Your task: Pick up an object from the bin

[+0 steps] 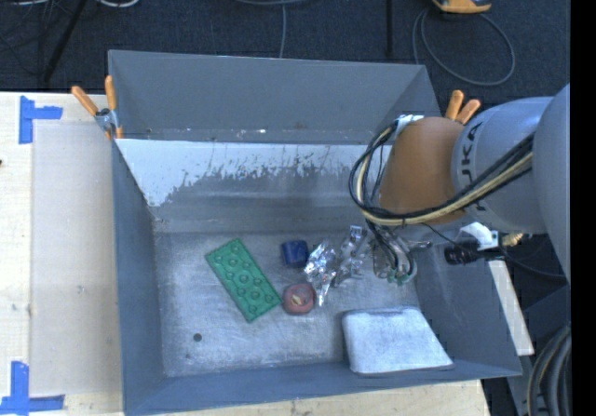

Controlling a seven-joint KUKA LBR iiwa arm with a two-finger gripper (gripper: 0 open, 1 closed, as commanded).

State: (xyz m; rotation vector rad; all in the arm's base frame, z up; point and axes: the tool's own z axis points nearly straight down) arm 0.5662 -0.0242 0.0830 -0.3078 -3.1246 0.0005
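Foil (321, 265) on scratched bin floor (196, 312)

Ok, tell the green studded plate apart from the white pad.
The green plate is narrow, with rows of round studs; the white pad is broader and plain. The green plate lies slanted near the middle of the bin; the white pad sits by its near right corner. Both lie flat on its floor.
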